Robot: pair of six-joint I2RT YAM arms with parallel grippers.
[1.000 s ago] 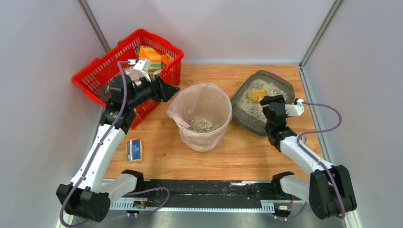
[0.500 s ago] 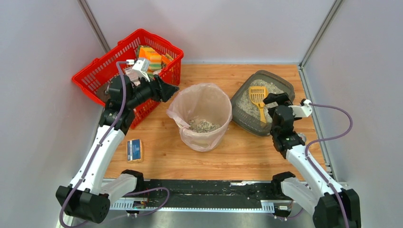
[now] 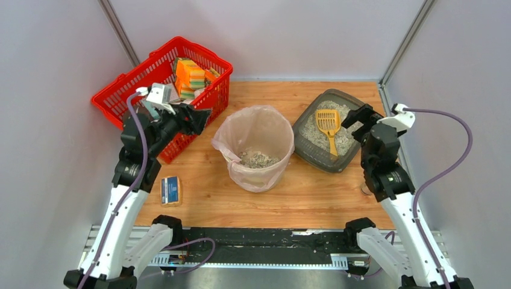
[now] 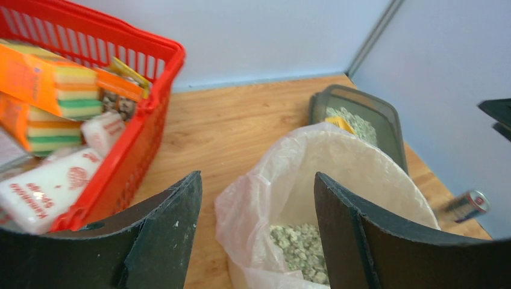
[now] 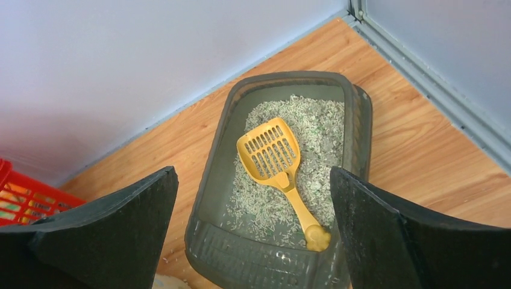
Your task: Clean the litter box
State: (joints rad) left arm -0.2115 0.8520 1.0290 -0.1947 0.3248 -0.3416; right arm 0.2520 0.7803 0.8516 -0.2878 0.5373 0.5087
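The litter box, a dark grey tray of pale litter, sits at the back right; it also shows in the right wrist view and the left wrist view. A yellow slotted scoop lies in it, handle toward the near rim. My right gripper is open and empty, raised above the box's right side. My left gripper is open and empty, left of the bag-lined beige bin, looking over its rim. Scooped litter lies in the bin.
A red mesh basket with sponge packs stands at the back left, just behind my left arm. A blue-labelled sponge lies on the wood at the front left. A small can stands on the table by the right wall.
My right gripper has lifted and drawn back to the right, off the scoop, which now lies uncovered in the box. My left gripper has pulled left, away from the bin.
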